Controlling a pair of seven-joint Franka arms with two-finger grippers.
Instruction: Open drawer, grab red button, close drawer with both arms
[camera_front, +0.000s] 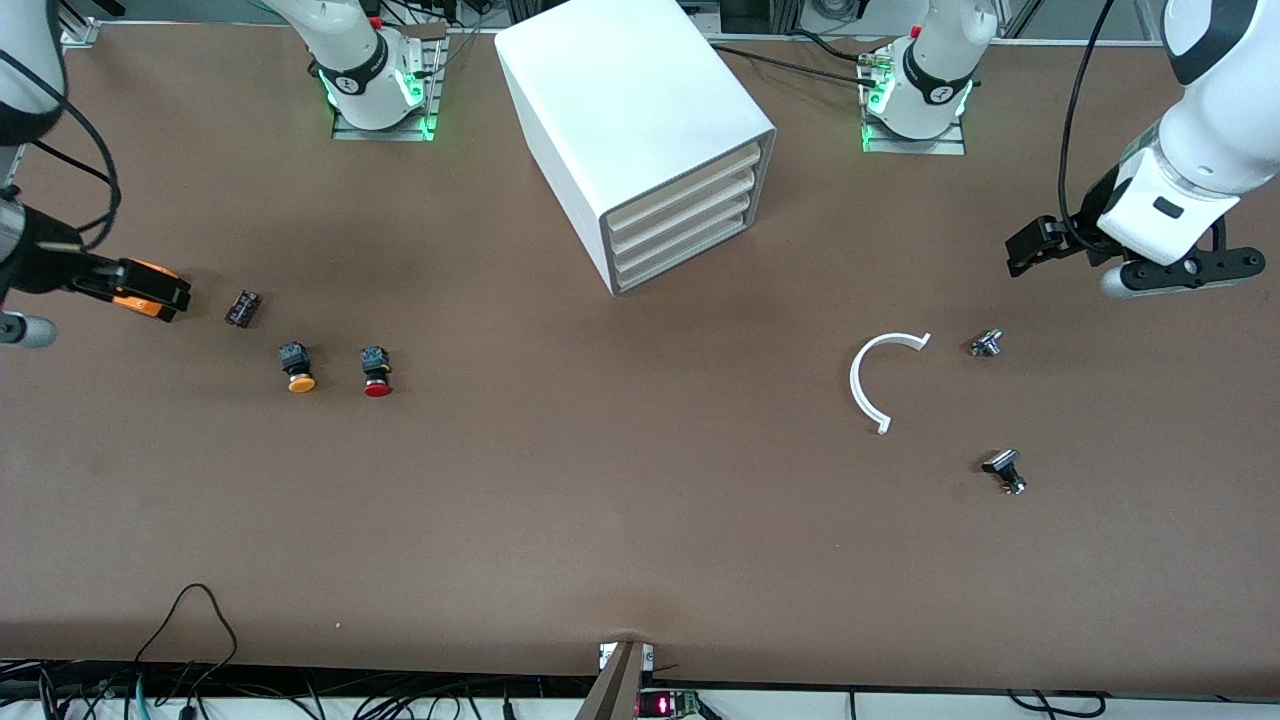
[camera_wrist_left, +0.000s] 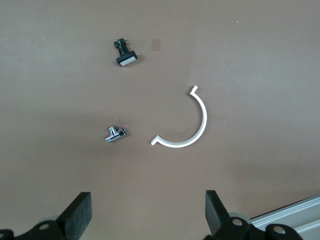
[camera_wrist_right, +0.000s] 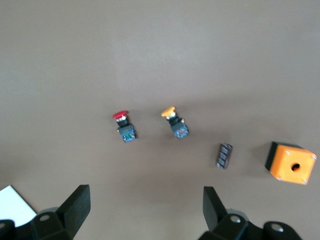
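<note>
All four drawers of the white cabinet sit flush and shut; the task's drawer is one of these shallow plastic trays, light and stiff, likely to slide easily. Its only purchase looks to be the thin front lip — hard to make out from the front view, so a handle may be there unseen. The button lies on its side on the table toward the right arm's end, just beside an orange-capped twin. It is small, rigid and light; its squarish black body offers flatter faces for the fingers than the rounded red cap, which may slip. The right gripper hangs wide open over that end, empty. The left gripper waits — also wide and empty — near a white curved piece.
</note>
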